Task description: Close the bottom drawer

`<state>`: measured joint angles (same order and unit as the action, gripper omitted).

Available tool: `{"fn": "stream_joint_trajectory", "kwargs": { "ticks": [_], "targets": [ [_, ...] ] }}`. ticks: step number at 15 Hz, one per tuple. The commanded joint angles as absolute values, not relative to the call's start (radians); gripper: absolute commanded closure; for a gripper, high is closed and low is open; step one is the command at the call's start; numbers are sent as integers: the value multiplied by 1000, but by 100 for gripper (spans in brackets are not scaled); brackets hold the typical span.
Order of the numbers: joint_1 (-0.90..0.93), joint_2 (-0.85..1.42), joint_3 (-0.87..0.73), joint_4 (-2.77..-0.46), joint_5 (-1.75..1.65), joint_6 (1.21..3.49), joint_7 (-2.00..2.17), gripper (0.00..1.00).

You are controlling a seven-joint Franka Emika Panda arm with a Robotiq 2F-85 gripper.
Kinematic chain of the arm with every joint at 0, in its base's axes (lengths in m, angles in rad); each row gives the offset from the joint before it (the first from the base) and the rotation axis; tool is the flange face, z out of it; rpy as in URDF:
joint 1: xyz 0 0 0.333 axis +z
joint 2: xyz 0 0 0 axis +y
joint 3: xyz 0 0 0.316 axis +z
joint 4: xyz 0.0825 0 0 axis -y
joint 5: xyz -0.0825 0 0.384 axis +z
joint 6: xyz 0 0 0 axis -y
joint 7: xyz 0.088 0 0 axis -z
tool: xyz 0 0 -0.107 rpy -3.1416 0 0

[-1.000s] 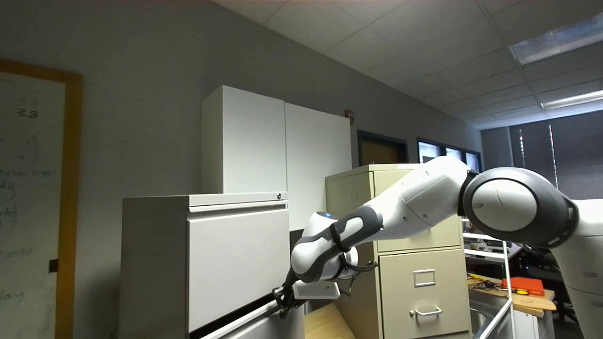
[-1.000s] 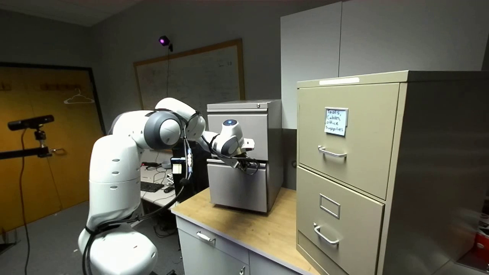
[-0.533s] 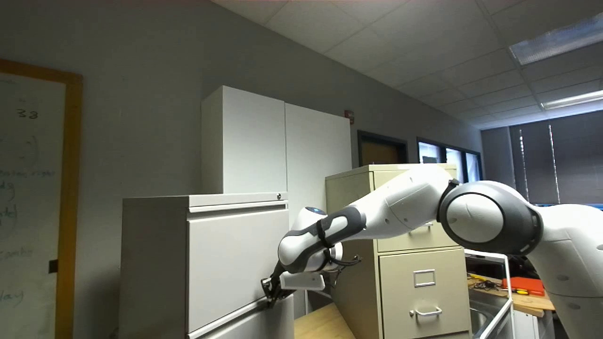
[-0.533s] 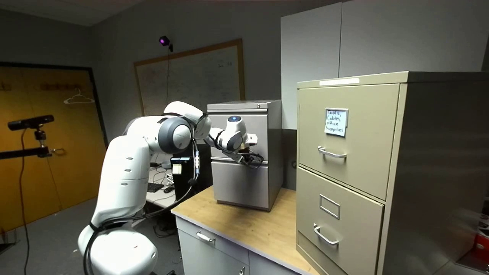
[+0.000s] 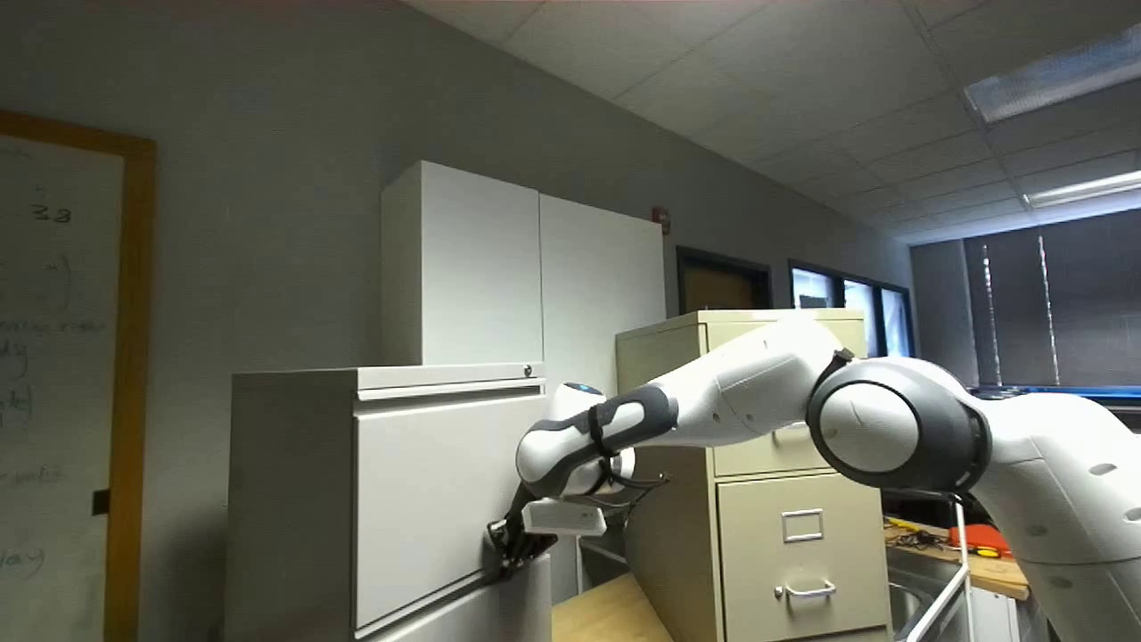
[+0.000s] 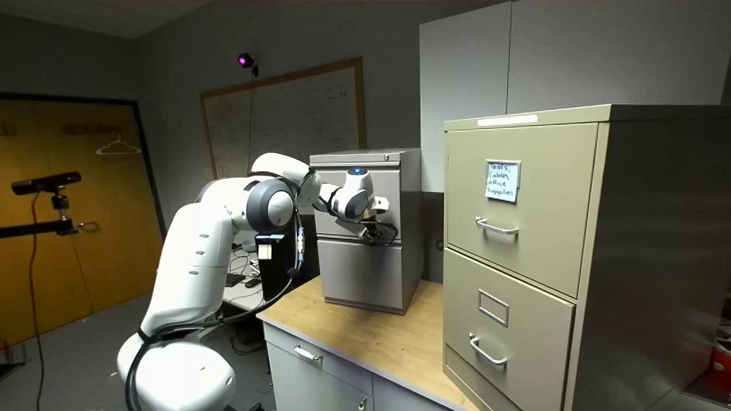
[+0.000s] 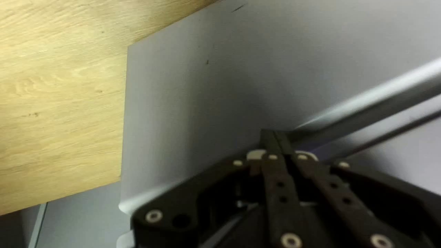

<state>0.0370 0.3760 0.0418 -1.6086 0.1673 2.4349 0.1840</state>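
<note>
The bottom drawer looks flush below the upper drawer, with counter between it and the beige cabinet at right. Only the wrist view shows the gripper pressed together, at the drawer's top edge.

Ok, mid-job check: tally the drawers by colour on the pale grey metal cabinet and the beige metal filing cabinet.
Pale grey: 2 (flat-fronted upper grey drawer, flat-fronted bottom grey drawer)
Beige: 2 (silver-handled upper beige drawer, silver-handled lower beige drawer)
Total: 4
</note>
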Motion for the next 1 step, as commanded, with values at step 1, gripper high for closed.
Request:
{"fn": "stream_joint_trajectory", "kwargs": {
  "ticks": [1],
  "targets": [
    [45,454,39,-1439,156,2413,183,100]
  ]
}}
